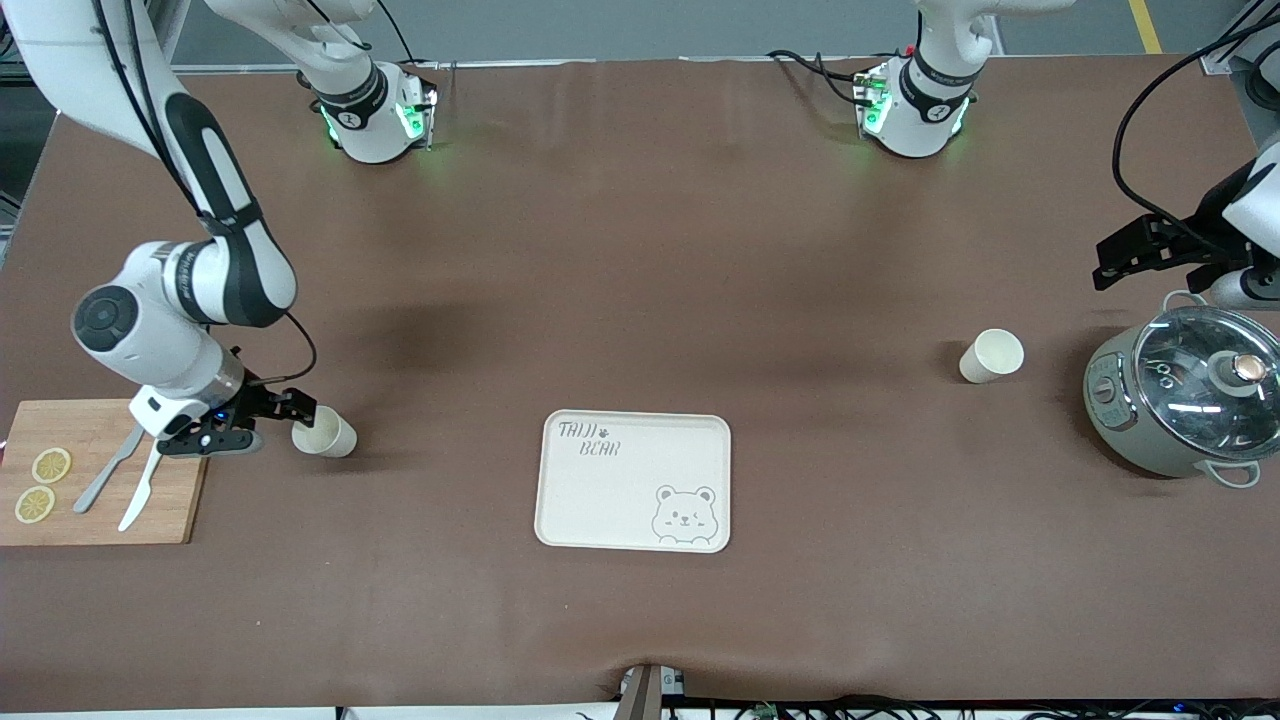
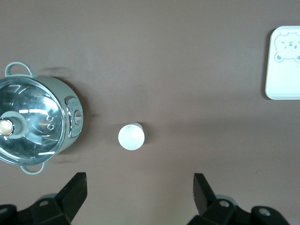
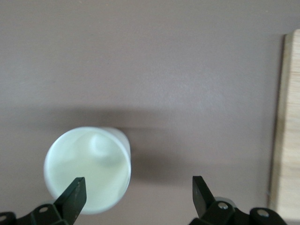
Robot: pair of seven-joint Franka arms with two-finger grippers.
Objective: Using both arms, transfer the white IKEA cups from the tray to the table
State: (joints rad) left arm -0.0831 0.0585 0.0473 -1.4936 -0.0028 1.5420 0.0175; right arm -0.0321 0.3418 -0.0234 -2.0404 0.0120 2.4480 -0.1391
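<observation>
One white IKEA cup (image 1: 325,433) stands upright toward the right arm's end of the table, beside the cutting board. My right gripper (image 1: 292,407) is open right next to it. In the right wrist view the cup (image 3: 87,168) lies off-centre, with one fingertip (image 3: 75,191) over its rim, and the open right gripper (image 3: 138,188) holds nothing. The other white cup (image 1: 992,355) stands near the pot. My left gripper (image 1: 1112,262) hangs open above the table by the pot. The left wrist view shows this cup (image 2: 131,136) well clear of the open left gripper (image 2: 139,188).
A cream bear tray (image 1: 620,490) lies mid-table, near the front camera. A grey-green pot (image 1: 1180,400) with a glass lid sits at the left arm's end. A wooden cutting board (image 1: 100,470) with lemon slices and cutlery lies at the right arm's end.
</observation>
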